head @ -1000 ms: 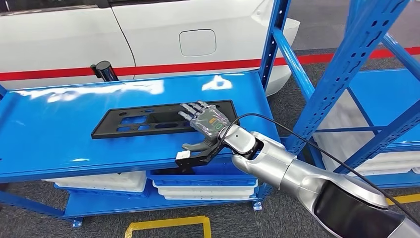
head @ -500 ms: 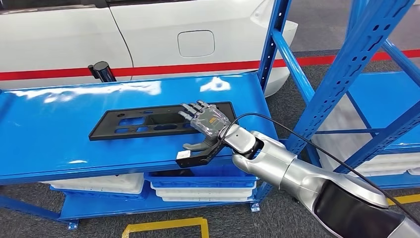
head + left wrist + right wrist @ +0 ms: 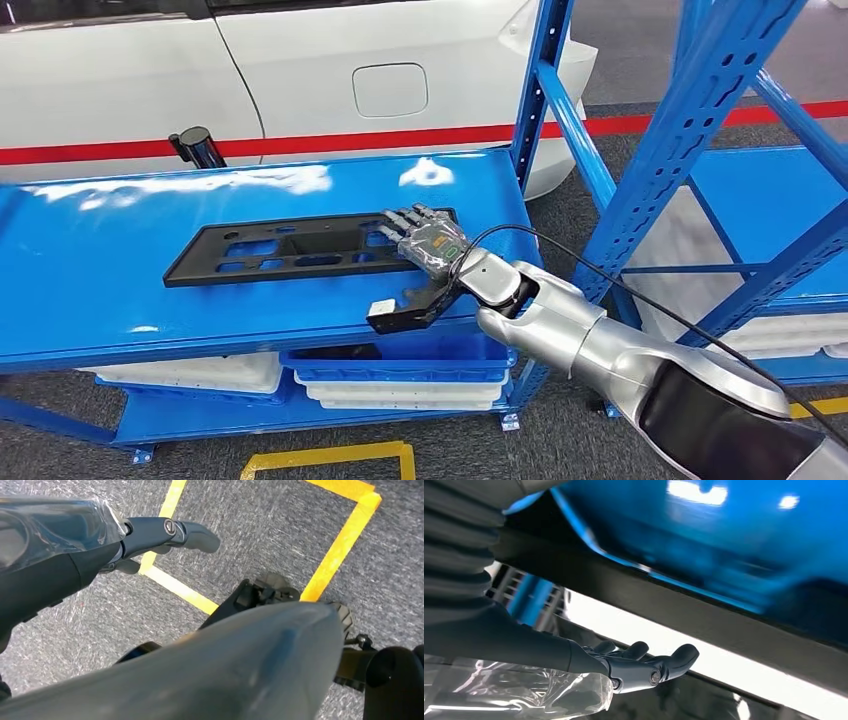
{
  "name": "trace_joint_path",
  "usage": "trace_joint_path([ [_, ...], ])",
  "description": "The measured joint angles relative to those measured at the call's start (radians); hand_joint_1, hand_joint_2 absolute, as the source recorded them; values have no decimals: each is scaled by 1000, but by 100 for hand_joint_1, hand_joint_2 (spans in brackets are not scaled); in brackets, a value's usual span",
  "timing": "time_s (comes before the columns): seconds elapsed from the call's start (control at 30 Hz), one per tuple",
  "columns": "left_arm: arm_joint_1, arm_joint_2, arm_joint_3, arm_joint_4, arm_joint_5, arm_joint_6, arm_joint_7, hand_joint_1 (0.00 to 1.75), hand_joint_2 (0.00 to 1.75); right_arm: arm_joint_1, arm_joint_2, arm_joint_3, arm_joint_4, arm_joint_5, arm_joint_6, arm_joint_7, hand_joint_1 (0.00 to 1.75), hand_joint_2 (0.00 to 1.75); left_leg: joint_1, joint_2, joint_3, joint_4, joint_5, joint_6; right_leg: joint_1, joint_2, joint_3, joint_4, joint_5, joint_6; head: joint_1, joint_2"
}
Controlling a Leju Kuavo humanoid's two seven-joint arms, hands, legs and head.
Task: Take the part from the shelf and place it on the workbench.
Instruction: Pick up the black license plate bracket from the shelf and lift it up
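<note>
Presently we note the black part (image 3: 300,250) flat on the blue shelf (image 3: 90,290), right hand (image 3: 428,240) resting on its 3 o'clock end, grip unclear, left hand (image 3: 75,545) hanging over floor, fingers apart, empty.

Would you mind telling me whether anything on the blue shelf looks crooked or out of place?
The black part lies flat on the shelf but slightly skewed to its front edge. The right hand rests over its right end. Nothing looks spilled or damaged.
</note>
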Motion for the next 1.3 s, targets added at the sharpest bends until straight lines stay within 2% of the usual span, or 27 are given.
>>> trace_joint_path([
  [0.07,-1,-1,0,0,-1,0,-3,0,0,-5,1,0,2,0,13,0,0,175,3,0,-37,80,-46,-10,-3,0,1,-2,2,-9,-1,0],
  [0.13,-1,-1,0,0,-1,-1,-7,0,0,-8,2,3,4,-4,30,-6,83,175,4,0,-106,228,-109,-17,-2,0,0,-2,2,-14,-2,0],
  [0.17,1,-1,0,0,-2,-1,-9,0,0,-9,2,5,5,-9,39,-12,127,175,4,0,-135,285,-125,-18,-1,0,1,-2,2,-14,-2,0],
  [0.2,2,-1,0,0,-2,-1,-10,0,0,-10,2,8,6,-14,47,-18,170,175,4,0,-147,305,-123,-18,0,0,1,-2,1,-14,-1,0],
  [0.23,2,-1,0,0,-3,-1,-12,0,0,-11,3,10,6,-19,54,-25,175,175,4,0,-139,282,-103,-15,0,1,3,-2,1,-14,-1,0],
  [0.3,2,-2,0,0,-4,-1,-14,0,0,-13,3,15,7,-25,62,-34,175,175,2,0,-72,138,-34,-5,1,2,6,-2,-1,-12,-1,0],
  [0.37,0,-2,0,0,-4,-1,-15,0,0,-16,2,19,7,-28,66,-39,175,175,-3,0,-15,20,6,4,4,3,7,-1,-3,-6,-1,0],
  [0.4,0,-2,0,0,-4,-1,-16,0,0,-17,2,21,7,-28,67,-40,175,175,-6,-1,-5,-1,9,6,6,4,6,-2,-3,-2,-1,0],
  [0.5,1,-4,0,0,-4,-1,-17,0,0,-21,1,23,7,-28,67,-43,175,175,-7,-1,-3,-7,13,20,6,3,4,1,-9,13,0,0],
  [0.53,1,-4,0,0,-4,-1,-17,0,0,-22,0,23,7,-29,67,-43,175,175,-5,-1,-2,-10,16,27,5,2,-5,23,-24,18,1,0],
  [0.57,1,-5,0,0,-4,-1,-17,0,0,-23,-2,23,7,-29,67,-44,175,175,-3,0,0,-12,18,32,4,1,-25,68,-52,21,1,0],
  [0.63,1,-5,0,0,-5,-1,-17,0,0,-22,-5,24,7,-29,66,-45,175,175,-3,1,0,-13,18,38,4,0,-90,210,-120,26,2,0],
  [0.67,2,-6,0,0,-5,-1,-17,0,0,-21,-7,24,7,-29,65,-46,175,175,-4,1,0,-13,18,39,4,0,-121,273,-142,28,2,0],
  [0.7,4,-6,0,0,-5,-1,-17,0,0,-19,-8,24,7,-30,64,-47,175,175,-4,1,0,-12,17,39,4,0,-137,305,-146,28,2,0],
  [0.73,4,-6,0,0,-5,-1,-17,0,0,-19,-9,24,7,-32,61,-48,175,175,-5,0,1,-12,17,39,4,0,-134,295,-130,28,2,0],
  [0.77,5,-6,0,0,-5,-1,-17,0,0,-18,-10,24,7,-37,57,-49,175,175,-5,-1,2,-11,16,39,4,0,-109,240,-97,27,2,0],
  [0.83,5,-6,0,0,-6,-1,-18,0,0,-18,-11,23,7,-65,41,-54,175,175,-7,-3,4,-9,14,35,5,-3,-32,85,-29,21,1,0],
  [0.87,5,-7,0,0,-6,-1,-18,0,0,-16,-11,21,6,-91,29,-61,175,175,-9,-3,4,-8,12,31,7,-3,-6,29,-10,17,1,0],
  [0.9,5,-7,0,0,-6,-1,-19,0,0,-11,-10,17,5,-126,15,-71,175,175,-11,-4,3,-8,12,27,9,-4,7,1,-3,12,1,0],
  [0.97,6,-7,0,0,-5,0,-20,0,0,1,-10,5,0,-215,-13,-98,175,175,-11,-4,2,-9,12,17,12,-4,8,-6,-2,2,0,0],
  [1.03,8,-7,0,0,-5,2,-21,0,0,11,-9,-11,-12,-321,-39,-126,175,175,-7,-3,-7,12,-5,5,9,-4,9,-10,2,-9,0,0],
  [1.1,9,-6,0,0,-5,5,-24,0,0,18,-6,-29,-33,-438,-65,-156,175,175,-2,-3,-52,112,-61,-8,5,-3,10,-12,4,-16,-2,0],
  [1.17,11,-6,0,0,-4,9,-28,0,0,28,-4,-48,-62,-566,-87,-190,175,175,0,-2,-120,258,-122,-17,4,-3,10,-12,4,-18,-3,0],
  [1.2,13,-6,0,0,-4,10,-29,0,0,35,-3,-57,-79,-634,-93,-210,175,175,1,-2,-142,301,-132,-20,5,-2,11,-11,3,-18,-3,0],
  [1.23,14,-6,0,0,-3,12,-30,0,0,42,-3,-65,-99,-697,-97,-228,175,175,2,-2,-145,303,-123,-21,5,-2,11,-11,3,-18,-3,0],
  [1.27,15,-6,0,0,-3,13,-31,0,0,49,-4,-73,-121,-754,-99,-245,175,175,2,-2,-126,261,-96,-20,4,-2,12,-11,2,-17,-3,0],
  [1.3,15,-6,0,0,-3,15,-31,0,0,53,-4,-81,-144,-803,-102,-260,175,175,3,-2,-91,186,-59,-18,4,-1,13,-11,1,-16,-3,0],
])
